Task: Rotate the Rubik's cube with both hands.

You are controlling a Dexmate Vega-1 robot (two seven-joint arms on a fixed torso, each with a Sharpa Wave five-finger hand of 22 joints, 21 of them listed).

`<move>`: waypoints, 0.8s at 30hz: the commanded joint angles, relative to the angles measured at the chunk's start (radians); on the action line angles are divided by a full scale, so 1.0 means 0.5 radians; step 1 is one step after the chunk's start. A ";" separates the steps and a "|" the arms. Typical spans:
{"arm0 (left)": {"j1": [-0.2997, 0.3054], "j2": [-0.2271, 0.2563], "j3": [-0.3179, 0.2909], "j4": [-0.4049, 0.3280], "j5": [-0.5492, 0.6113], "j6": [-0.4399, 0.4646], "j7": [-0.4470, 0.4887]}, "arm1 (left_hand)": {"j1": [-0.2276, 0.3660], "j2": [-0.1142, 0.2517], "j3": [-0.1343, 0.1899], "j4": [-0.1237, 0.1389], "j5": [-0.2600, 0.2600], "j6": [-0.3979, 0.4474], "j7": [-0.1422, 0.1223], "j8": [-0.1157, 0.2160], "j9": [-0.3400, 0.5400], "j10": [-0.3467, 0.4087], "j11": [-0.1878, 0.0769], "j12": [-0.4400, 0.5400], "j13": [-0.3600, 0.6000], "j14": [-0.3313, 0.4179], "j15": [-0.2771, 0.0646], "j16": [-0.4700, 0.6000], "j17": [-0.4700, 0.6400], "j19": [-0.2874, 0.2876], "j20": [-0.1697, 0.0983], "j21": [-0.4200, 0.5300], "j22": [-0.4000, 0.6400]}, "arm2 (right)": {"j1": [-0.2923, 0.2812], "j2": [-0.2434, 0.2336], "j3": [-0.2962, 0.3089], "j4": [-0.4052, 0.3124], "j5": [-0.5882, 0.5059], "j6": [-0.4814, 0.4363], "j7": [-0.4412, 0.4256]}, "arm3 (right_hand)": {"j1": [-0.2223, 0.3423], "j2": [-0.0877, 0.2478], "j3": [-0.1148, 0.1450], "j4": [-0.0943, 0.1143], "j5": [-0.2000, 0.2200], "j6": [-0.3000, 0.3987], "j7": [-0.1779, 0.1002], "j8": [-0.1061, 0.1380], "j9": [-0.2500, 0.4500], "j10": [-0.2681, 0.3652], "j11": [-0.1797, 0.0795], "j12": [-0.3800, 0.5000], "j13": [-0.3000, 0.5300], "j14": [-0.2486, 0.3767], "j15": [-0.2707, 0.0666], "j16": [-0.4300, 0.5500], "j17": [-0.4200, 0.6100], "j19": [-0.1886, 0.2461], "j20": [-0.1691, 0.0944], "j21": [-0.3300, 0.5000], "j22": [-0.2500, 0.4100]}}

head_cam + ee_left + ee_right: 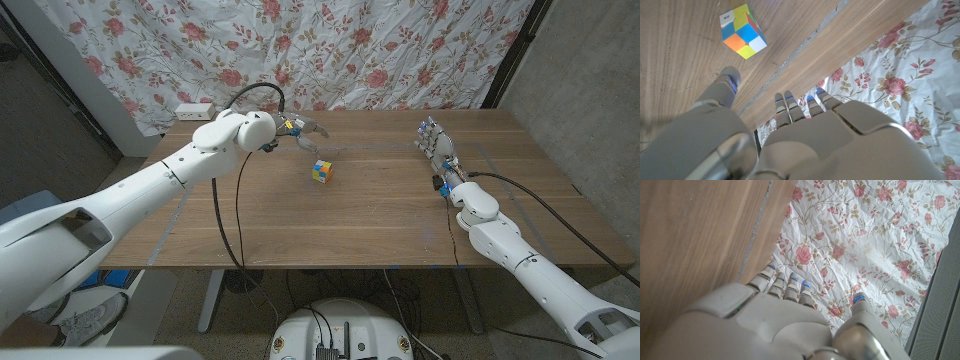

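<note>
A small multicoloured Rubik's cube (322, 171) sits on the wooden table (330, 220), slightly left of centre and towards the back. In the left wrist view the cube (742, 31) shows orange, blue, yellow and white squares. My left hand (300, 130) hovers behind and to the left of the cube, fingers spread, holding nothing, a short gap away from it. My right hand (437, 143) stands at the table's right side with fingers stretched up and apart, empty, well clear of the cube.
A flowered curtain (330, 50) hangs behind the table's far edge. A white power strip (194, 110) lies at the back left corner. A black cable (235, 200) hangs from my left arm across the table's left part.
</note>
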 commanded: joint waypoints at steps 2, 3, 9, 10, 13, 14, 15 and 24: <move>-0.009 -0.080 0.056 -0.029 0.334 0.104 -0.183 | 0.018 -0.019 -0.015 0.007 0.010 -0.010 0.004 0.007 0.011 0.027 0.007 0.014 0.011 0.014 -0.087 0.009 0.008 -0.018 0.020 0.010 0.003 | 0.010 0.002 -0.007 0.005 -0.009 -0.018 -0.014 | -0.005 -0.003 0.001 -0.011 0.003 -0.003 -0.005 0.004 0.005 -0.004 0.002 -0.004 0.000 0.003 0.002 -0.003 -0.002 0.001 0.011 0.001 0.005; -0.005 -0.091 0.061 -0.028 0.353 0.118 -0.193 | 0.022 -0.023 -0.017 0.007 0.010 -0.025 0.010 0.001 0.011 0.025 0.014 0.013 0.012 0.015 -0.087 0.008 0.008 -0.019 0.026 0.011 0.003 | 0.011 0.003 -0.006 0.005 -0.009 -0.018 -0.015 | -0.005 -0.004 0.000 -0.011 0.003 -0.004 -0.006 0.004 0.006 -0.004 0.003 -0.004 0.000 0.004 0.004 -0.002 -0.002 0.001 0.011 0.001 0.005; 0.012 -0.151 0.078 -0.013 0.406 0.172 -0.236 | 0.052 -0.035 -0.030 0.011 0.011 -0.060 0.040 -0.007 0.010 0.064 0.074 0.024 0.011 0.037 -0.077 0.012 0.007 -0.006 0.062 0.019 0.004 | 0.011 -0.003 -0.007 0.000 -0.012 -0.034 -0.023 | -0.008 -0.004 -0.002 -0.012 0.003 -0.004 -0.009 0.005 0.006 -0.005 0.002 -0.004 0.001 0.004 0.004 0.000 -0.004 0.000 0.014 0.001 0.005; 0.018 -0.160 0.078 -0.011 0.413 0.182 -0.232 | 0.054 -0.036 -0.031 0.011 0.011 -0.060 0.044 -0.007 0.009 0.070 0.077 0.026 0.011 0.040 -0.078 0.013 0.007 -0.005 0.064 0.020 0.004 | 0.011 -0.004 -0.006 0.000 -0.010 -0.036 -0.023 | -0.008 -0.004 -0.002 -0.012 0.003 -0.004 -0.009 0.005 0.006 -0.005 0.003 -0.004 0.001 0.004 0.005 0.000 -0.005 0.000 0.014 0.001 0.005; 0.013 -0.184 0.092 0.001 0.440 0.195 -0.248 | 0.058 -0.039 -0.035 0.012 0.010 -0.058 0.051 -0.005 0.009 0.078 0.083 0.028 0.011 0.045 -0.073 0.013 0.007 -0.003 0.074 0.021 0.004 | 0.011 -0.007 -0.006 -0.004 -0.012 -0.046 -0.029 | -0.010 -0.003 -0.004 -0.013 0.003 -0.005 -0.010 0.005 0.006 -0.007 -0.004 -0.004 0.001 0.003 0.006 0.001 -0.006 0.000 0.017 0.001 0.005; 0.012 -0.192 0.096 0.006 0.448 0.198 -0.247 | 0.059 -0.041 -0.037 0.012 0.010 -0.056 0.051 -0.004 0.009 0.080 0.081 0.028 0.011 0.046 -0.076 0.013 0.007 -0.007 0.078 0.019 0.004 | 0.012 -0.005 -0.005 -0.002 -0.011 -0.045 -0.030 | -0.010 -0.003 -0.004 -0.013 0.003 -0.004 -0.011 0.005 0.006 -0.008 -0.004 -0.004 0.001 0.003 0.006 0.001 -0.006 0.000 0.017 0.001 0.005; 0.004 -0.200 0.103 0.013 0.453 0.196 -0.261 | 0.060 -0.044 -0.040 0.012 0.009 -0.056 0.051 -0.004 0.009 0.083 0.080 0.029 0.011 0.047 -0.083 0.013 0.007 -0.009 0.080 0.019 0.005 | 0.012 -0.004 -0.005 0.000 -0.008 -0.046 -0.029 | -0.011 -0.003 -0.004 -0.013 0.003 -0.005 -0.011 0.005 0.006 -0.007 -0.003 -0.004 0.001 0.003 0.007 0.001 -0.007 0.000 0.017 0.002 0.005; -0.023 -0.252 0.149 0.043 0.496 0.208 -0.354 | 0.052 -0.079 -0.075 0.015 0.001 -0.087 0.073 -0.012 0.007 0.083 0.078 0.023 0.010 0.026 -0.092 0.002 0.007 -0.038 0.103 0.012 0.005 | 0.013 0.002 -0.006 0.011 -0.002 -0.049 -0.029 | -0.015 -0.001 -0.007 -0.014 0.004 -0.005 -0.014 0.005 0.006 -0.005 0.002 -0.003 0.001 0.002 0.005 0.003 -0.009 0.000 0.022 0.002 0.005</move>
